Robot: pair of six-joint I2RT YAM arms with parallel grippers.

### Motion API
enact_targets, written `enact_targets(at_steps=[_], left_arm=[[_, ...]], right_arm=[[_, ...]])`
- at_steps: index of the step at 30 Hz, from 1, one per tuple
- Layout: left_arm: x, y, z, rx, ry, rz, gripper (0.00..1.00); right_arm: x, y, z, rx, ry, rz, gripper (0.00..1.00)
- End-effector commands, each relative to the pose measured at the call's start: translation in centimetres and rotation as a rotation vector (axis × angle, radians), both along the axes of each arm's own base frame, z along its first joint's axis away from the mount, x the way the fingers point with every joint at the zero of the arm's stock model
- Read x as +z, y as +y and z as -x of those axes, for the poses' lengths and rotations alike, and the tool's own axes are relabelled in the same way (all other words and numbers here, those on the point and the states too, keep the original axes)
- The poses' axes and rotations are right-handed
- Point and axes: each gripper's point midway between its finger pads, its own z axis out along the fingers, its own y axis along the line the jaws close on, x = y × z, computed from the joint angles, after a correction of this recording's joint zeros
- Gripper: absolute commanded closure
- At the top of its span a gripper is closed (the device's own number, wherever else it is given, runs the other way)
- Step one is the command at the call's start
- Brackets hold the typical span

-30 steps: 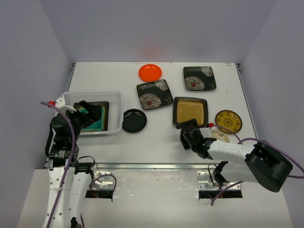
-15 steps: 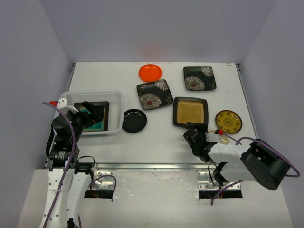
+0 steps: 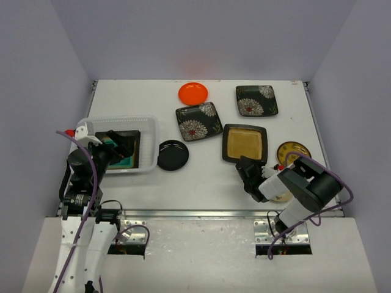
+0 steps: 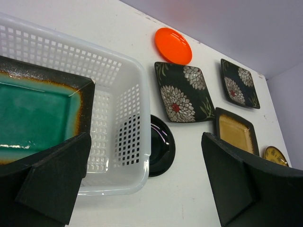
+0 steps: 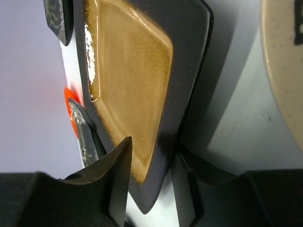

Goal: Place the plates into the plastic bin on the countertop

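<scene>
Right gripper (image 3: 249, 174) is down at 4 o'clock on the countertop (image 3: 208, 180). At 9 o'clock, the bin (image 3: 151, 152) holds a teal plate (image 4: 33, 118) below the wide-spread left gripper (image 4: 142, 156). Right fingers (image 5: 109, 189) straddle the near rim of the amber plate (image 5: 128, 80), pinched or not I cannot tell. Gripping, then lifting, seems next.
</scene>
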Motion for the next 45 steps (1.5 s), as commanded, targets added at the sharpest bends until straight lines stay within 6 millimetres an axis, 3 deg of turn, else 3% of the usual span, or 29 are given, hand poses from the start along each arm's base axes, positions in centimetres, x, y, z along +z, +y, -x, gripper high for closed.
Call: enact_targets(at_steps=[1,3,4,9,17,24,26,28,30,32,33,35,38,41,45], left_arm=[[1.5,-0.1,-0.2,-0.006,-0.056,-0.012,0.00],[1.5,-0.8,0.0,-0.033,-0.058,-0.011,0.00],[1.5,-0.8,0.0,-0.034,-0.058,-0.012,0.00],[1.5,-0.8,0.0,-0.034,-0.058,-0.011,0.00],[1.4,-1.2,-0.1,-0.054,-0.053,-0.007,0.00],[1.2,-2.8,-0.9,-0.158,-0.011,-0.009,0.00],[1.7,-4.0,-1.1,-0.226,-0.007,0.003,0.00],[2.8,-5.6,-1.4,-0.324,-0.015,0.029,0.00],[3.5,-7.0,-1.7,-0.409,-0.014,0.050,0.00],[3.8,-8.3,-2.3,-0.499,0.008,0.074,0.00],[3.7,-8.6,-2.5,-0.518,0.019,0.081,0.00],[3.2,-9.4,-2.8,-0.569,0.051,0.106,0.00],[1.0,-10.0,-3.2,-0.609,0.123,0.138,0.00],[-1.2,-10.8,-2.6,-0.666,0.179,0.187,0.00],[-2.5,-11.7,-2.1,-0.725,0.193,0.238,0.01]], right_arm=[[-5.3,-1.4,3.8,-0.195,0.175,-0.289,0.82],[-4.4,-1.1,3.1,-0.160,0.129,-0.299,0.99],[-3.9,-1.0,2.9,-0.141,0.108,-0.300,1.00],[-0.6,-1.0,2.0,-0.065,0.005,-0.253,1.00],[8.6,-2.1,0.3,-0.006,-0.265,-0.110,1.00],[16.1,-1.0,-0.9,0.137,-0.400,0.102,1.00],[18.7,0.4,-1.1,0.247,-0.442,0.170,1.00],[21.7,3.5,-1.6,0.468,-0.453,0.282,1.00],[20.9,6.7,-0.8,0.717,-0.413,0.369,1.00],[22.9,10.9,0.1,1.018,-0.464,0.412,1.00],[25.2,11.8,-0.1,1.088,-0.506,0.406,1.00],[26.0,13.8,0.7,1.293,-0.540,0.360,1.00],[27.1,15.5,1.6,1.493,-0.609,0.271,1.00],[27.3,16.2,2.0,1.579,-0.645,0.229,1.00],[28.9,17.3,3.9,1.715,-0.755,0.093,1.00]])
